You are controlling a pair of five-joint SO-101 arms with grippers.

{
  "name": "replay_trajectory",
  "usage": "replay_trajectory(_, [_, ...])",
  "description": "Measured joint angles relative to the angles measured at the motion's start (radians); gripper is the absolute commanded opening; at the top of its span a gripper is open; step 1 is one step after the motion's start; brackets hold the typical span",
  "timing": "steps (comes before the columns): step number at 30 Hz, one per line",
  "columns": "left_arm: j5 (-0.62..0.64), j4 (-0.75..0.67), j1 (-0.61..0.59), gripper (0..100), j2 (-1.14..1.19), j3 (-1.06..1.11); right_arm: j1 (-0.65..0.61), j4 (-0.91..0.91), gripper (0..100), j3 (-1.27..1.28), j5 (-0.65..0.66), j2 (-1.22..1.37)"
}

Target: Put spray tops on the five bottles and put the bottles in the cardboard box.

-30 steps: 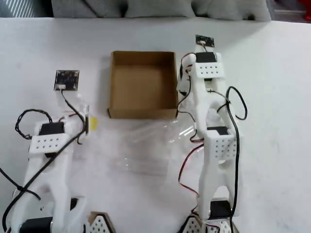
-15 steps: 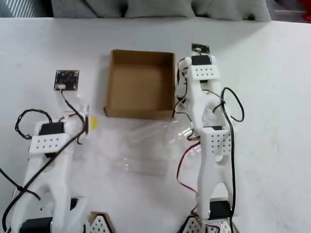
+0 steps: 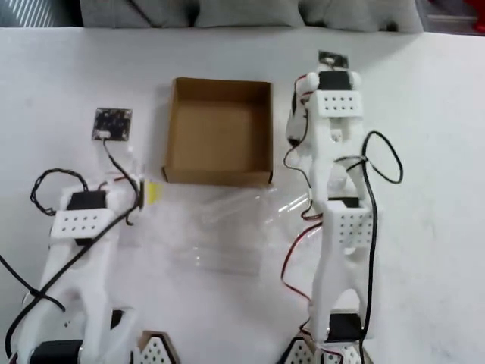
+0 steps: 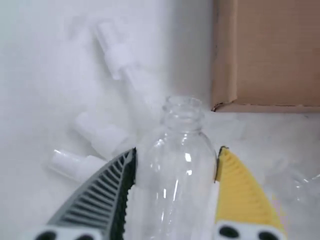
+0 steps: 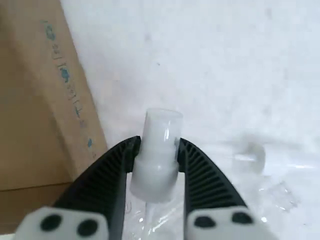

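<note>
Left end effector (image 4: pixel 176 155) is closed on an uncapped clear bottle (image 4: pixel 182 117), held near a corner of the cardboard box (image 4: pixel 270 50). Right end effector (image 5: pixel 158 145) is clamped on a spray top (image 5: pixel 161 125) beside the box wall. Loose tops (image 4: pixel 97 135) are scattered on the desk (image 4: pixel 30 75).

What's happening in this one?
Two arms are partway through capping bottles. The left gripper grips an uncapped bottle, and the right gripper grips a spray top beside the box. The box is empty. Other bottles lie on the table in front of it, with loose tops near the left gripper.
</note>
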Motion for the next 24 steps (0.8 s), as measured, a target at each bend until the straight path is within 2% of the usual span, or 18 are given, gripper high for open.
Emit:
replay_trajectory(7, [0.0, 0.005, 0.109, 12, -0.057, 0.0, 0.023, 0.006, 1.6, 0.184, 0.0, -0.275])
replay_trajectory(11, [0.0, 0.048, 0.137, 13, -0.221, -0.002, 0.02, 0.006, 1.6, 0.302, 0.0, -0.471])
replay_trajectory(15, [0.0, 0.051, 0.219, 13, -0.425, -0.002, 0.023, 0.006, 1.6, 0.348, 0.0, -0.647])
replay_trajectory(20, [0.0, -0.057, 0.354, 12, -0.664, 0.126, 0.008, 0.006, 1.7, 0.353, 0.0, -0.836])
replay_trajectory(24, [0.0, -0.236, 0.405, 12, -0.841, 0.318, -0.008, -0.025, 1.7, 0.353, 0.002, -0.964])
